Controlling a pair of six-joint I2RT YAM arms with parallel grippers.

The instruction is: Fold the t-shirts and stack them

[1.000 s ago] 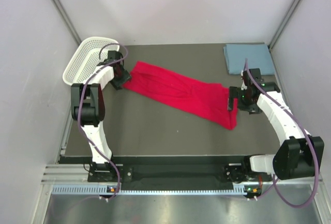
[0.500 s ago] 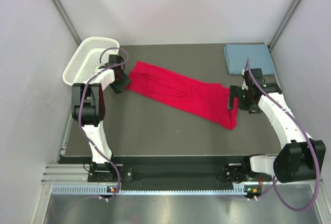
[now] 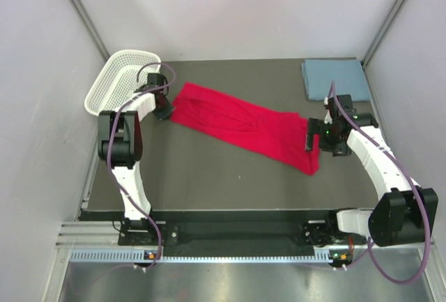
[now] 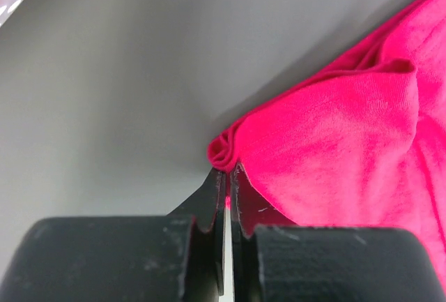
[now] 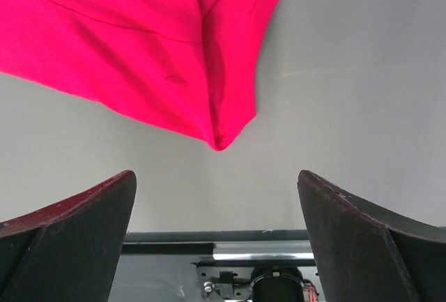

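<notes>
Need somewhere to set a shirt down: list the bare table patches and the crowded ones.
Bare: the wide strip of table between the red t-shirt and the near edge; the far middle, between red t-shirt and folded blue-grey t-shirt. Crowded: far left by the mesh basket and left pincer; right, around the right pincer.

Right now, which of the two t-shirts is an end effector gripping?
The red t-shirt: the left end effector pinches its corner. The blue-grey t-shirt lies untouched, far right.

Bright, even light, soft shadows; the red t-shirt glows oversaturated pink in the wrist views.
</notes>
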